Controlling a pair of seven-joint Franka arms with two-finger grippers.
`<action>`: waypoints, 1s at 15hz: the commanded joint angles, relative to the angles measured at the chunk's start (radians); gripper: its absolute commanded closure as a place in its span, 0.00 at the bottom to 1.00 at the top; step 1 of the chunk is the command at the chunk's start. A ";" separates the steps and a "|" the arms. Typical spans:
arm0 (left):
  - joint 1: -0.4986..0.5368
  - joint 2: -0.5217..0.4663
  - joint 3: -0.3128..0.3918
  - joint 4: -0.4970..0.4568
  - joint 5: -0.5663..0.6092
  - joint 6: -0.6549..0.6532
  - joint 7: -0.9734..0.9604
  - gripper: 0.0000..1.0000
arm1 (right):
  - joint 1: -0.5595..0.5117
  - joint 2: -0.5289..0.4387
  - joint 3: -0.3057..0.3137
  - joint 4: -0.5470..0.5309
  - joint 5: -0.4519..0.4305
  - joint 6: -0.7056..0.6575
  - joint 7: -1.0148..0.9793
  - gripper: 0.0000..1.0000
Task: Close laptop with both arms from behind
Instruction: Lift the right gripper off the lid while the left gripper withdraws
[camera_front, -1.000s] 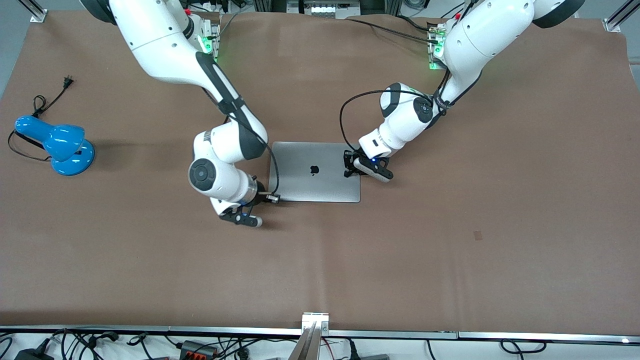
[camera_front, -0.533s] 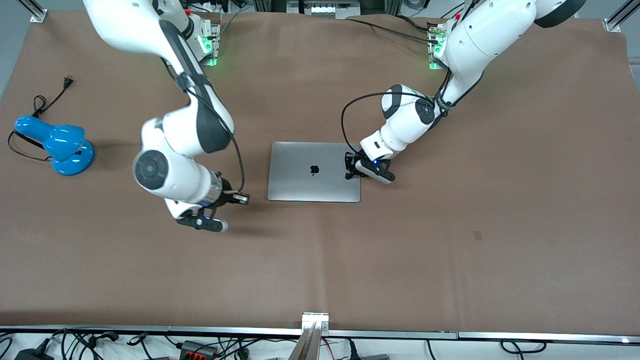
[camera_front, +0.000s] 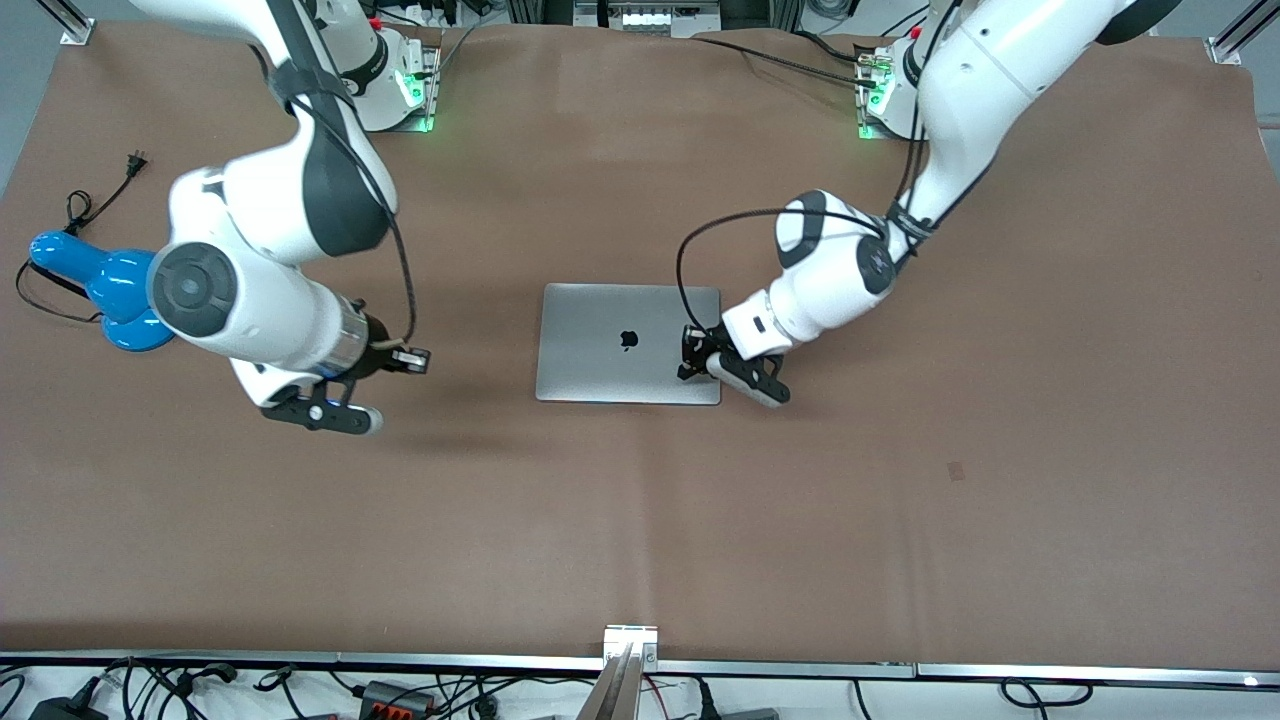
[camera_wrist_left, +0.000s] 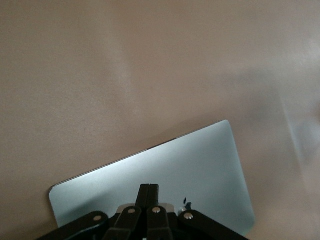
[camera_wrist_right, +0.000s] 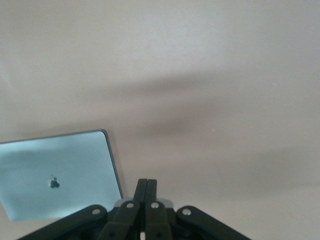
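The silver-grey laptop (camera_front: 628, 343) lies closed and flat on the brown table, lid up with the dark apple logo showing. My left gripper (camera_front: 689, 361) is shut and sits over the lid's edge toward the left arm's end of the table, near the corner nearer the front camera. In the left wrist view its shut fingertips (camera_wrist_left: 149, 188) are over the lid (camera_wrist_left: 165, 170). My right gripper (camera_front: 402, 358) is shut and empty over bare table, well apart from the laptop toward the right arm's end. The right wrist view shows its gripper (camera_wrist_right: 146, 183) beside the laptop (camera_wrist_right: 55, 175).
A blue desk lamp (camera_front: 100, 285) with a black cord and plug (camera_front: 133, 162) lies near the right arm's end of the table, partly hidden by the right arm. The brown mat (camera_front: 640, 520) covers the table up to its metal front rail.
The right arm has swung away from the laptop's edge toward its own end of the table. The left gripper has risen above the lid's edge.
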 joint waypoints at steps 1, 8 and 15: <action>0.009 -0.015 0.049 0.105 0.120 -0.222 0.020 1.00 | 0.000 0.002 -0.029 0.071 -0.015 -0.093 -0.059 1.00; 0.024 -0.030 0.112 0.342 0.550 -0.845 -0.076 1.00 | -0.006 -0.041 -0.110 0.074 -0.019 -0.150 -0.235 1.00; 0.081 -0.056 0.119 0.556 0.624 -1.275 -0.178 0.71 | -0.295 -0.179 0.123 -0.013 -0.133 -0.187 -0.321 1.00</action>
